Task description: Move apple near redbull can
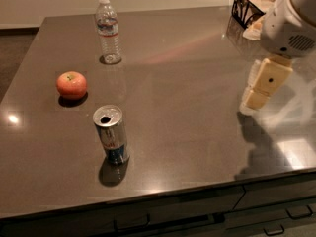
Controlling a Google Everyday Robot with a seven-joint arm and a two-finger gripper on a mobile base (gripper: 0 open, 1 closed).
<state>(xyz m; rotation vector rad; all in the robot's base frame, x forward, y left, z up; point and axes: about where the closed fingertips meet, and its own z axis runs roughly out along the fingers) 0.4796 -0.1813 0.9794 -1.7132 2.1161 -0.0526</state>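
The apple [71,84], red-orange and round, sits on the dark grey counter [187,112] at the left. The redbull can [111,134], silver and blue with an open top, stands upright in front of the apple and a little to its right, a short gap between them. My gripper [256,98] hangs at the right side of the counter, well above the surface, far from both the apple and the can. It holds nothing that I can see.
A clear plastic water bottle [108,31] stands upright at the back left, behind the apple. A black wire basket [247,6] sits at the back right corner. Drawer fronts [197,216] run below the counter's front edge.
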